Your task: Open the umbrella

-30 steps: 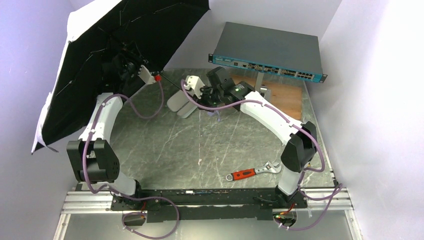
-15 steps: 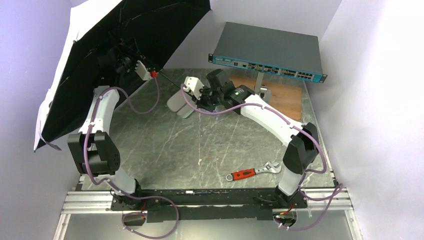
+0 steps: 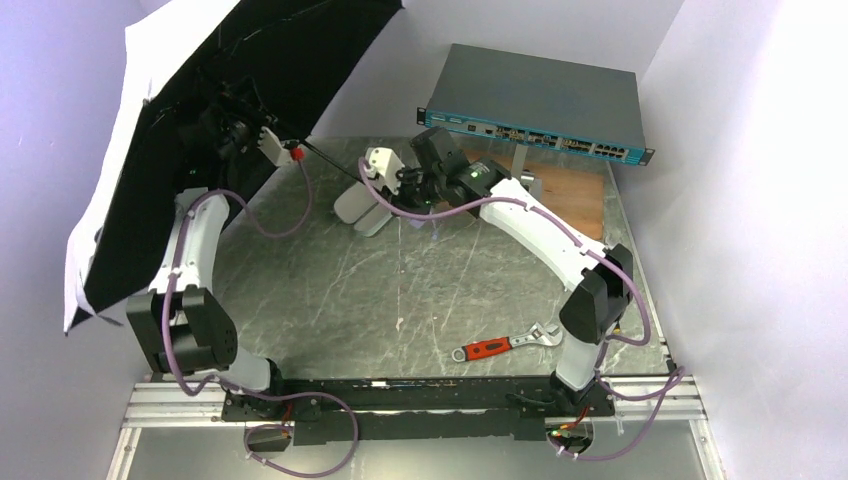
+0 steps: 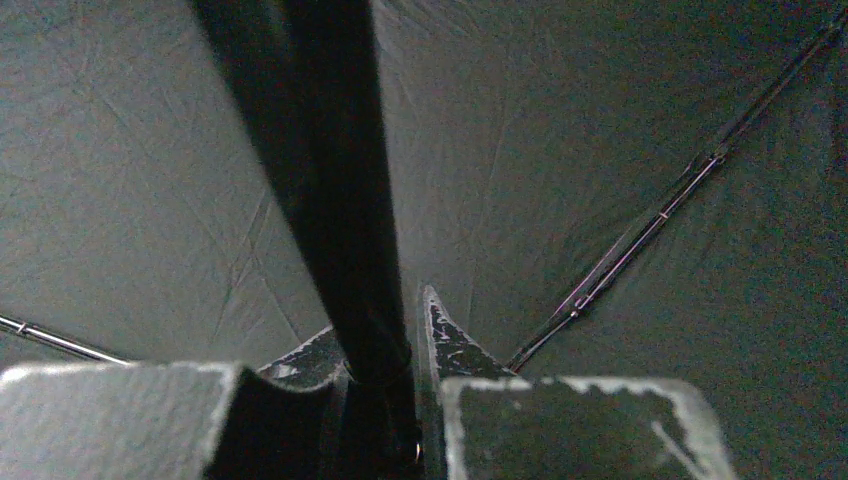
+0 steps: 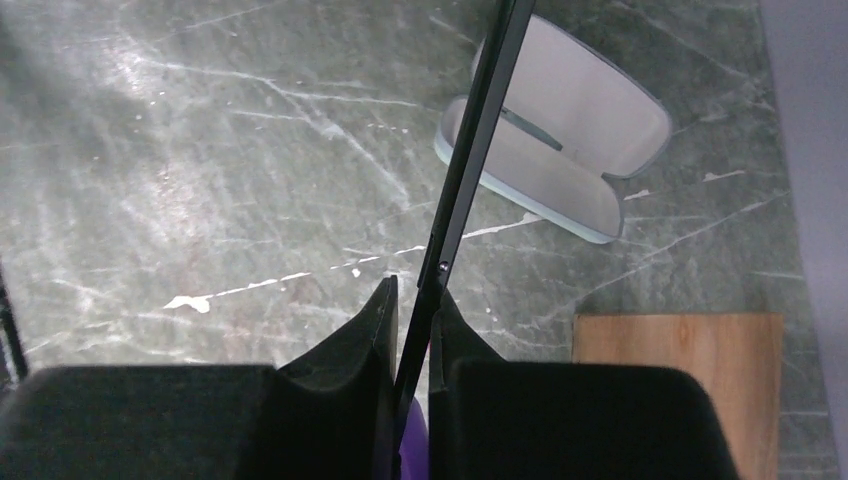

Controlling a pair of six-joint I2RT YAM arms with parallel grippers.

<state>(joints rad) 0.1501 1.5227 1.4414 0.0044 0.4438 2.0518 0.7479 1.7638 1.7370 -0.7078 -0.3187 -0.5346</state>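
Observation:
The umbrella (image 3: 250, 60) stands spread at the back left, its canopy black inside with a pale outer rim. Its thin black shaft (image 3: 330, 162) slants down to the right. My left gripper (image 3: 232, 118) is up under the canopy, shut round the thick black part of the shaft (image 4: 330, 180); in the left wrist view that gripper (image 4: 380, 330) has dark canopy fabric (image 4: 600, 120) and a rib (image 4: 640, 240) behind it. My right gripper (image 3: 405, 182) is shut on the thin shaft (image 5: 470, 160) just above the lavender handle (image 5: 415, 452), which shows between the jaws of this gripper (image 5: 415, 290).
An open pale clamshell case (image 3: 360, 205) (image 5: 560, 170) lies under the shaft. A network switch (image 3: 540, 100) stands on a stand at the back, above a wooden board (image 3: 575, 195) (image 5: 680, 390). A red-handled wrench (image 3: 500, 345) lies front right. Walls close in on both sides.
My left gripper has moved slightly up and left, and the canopy has shifted slightly left with it. The right gripper keeps its hold and has risen slightly.

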